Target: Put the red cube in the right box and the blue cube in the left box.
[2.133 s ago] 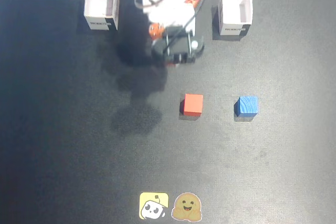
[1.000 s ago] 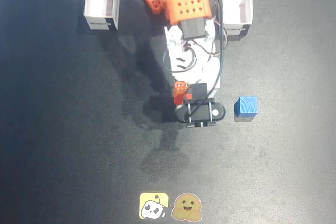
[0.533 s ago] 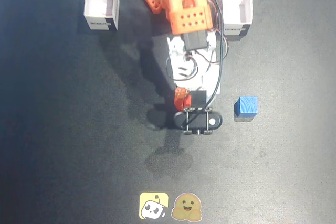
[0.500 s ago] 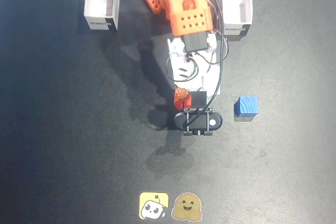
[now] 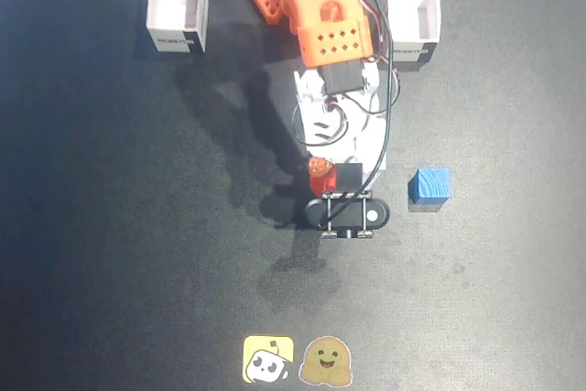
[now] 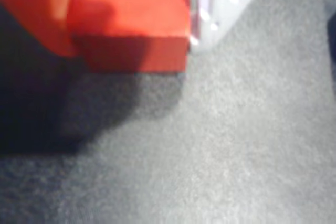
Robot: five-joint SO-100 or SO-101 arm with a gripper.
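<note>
The gripper (image 5: 322, 180) sits at frame centre, clenched on the red cube (image 5: 318, 184) (mostly hidden); the left box (image 5: 178, 12) waits upper left, 1 long diagonal away.

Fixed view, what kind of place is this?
Probably a hobby robot-learning tabletop: a dark mat, two white boxes and cubes as props, plus cartoon mascot stickers at the mat's edge.

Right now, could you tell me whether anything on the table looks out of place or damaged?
Nothing stands out: both white open-topped cardboard boxes stand upright and look empty, the small blue cube sits flat, and the small red cube sits squarely between the fingers.
</note>
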